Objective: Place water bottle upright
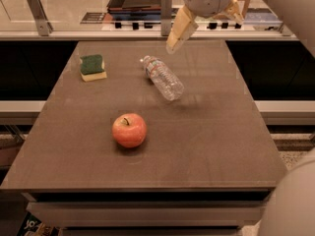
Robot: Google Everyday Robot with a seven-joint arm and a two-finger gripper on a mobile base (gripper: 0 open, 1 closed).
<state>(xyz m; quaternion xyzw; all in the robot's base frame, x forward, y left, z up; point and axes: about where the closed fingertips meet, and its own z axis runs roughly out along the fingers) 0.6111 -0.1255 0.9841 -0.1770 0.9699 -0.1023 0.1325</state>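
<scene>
Water bottle point(163, 77): lies on its side mid-table point(221, 146), white cap pointing away, toward the far edge.
Claw point(204, 32): hovers above the far edge, fingers spread, holding nothing.
Handling: likely light, thin-walled, slick; it may roll or crumple.
Grasp: across the ribbed middle, gently.
Neighbours: apple point(129, 130) and sponge point(92, 67), both apart.

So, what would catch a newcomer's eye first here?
The red apple sits near the middle of the table, toward the front. Behind it the clear bottle lies on its side, and the gripper hangs open above the table's back edge. A green sponge rests back left.
</scene>
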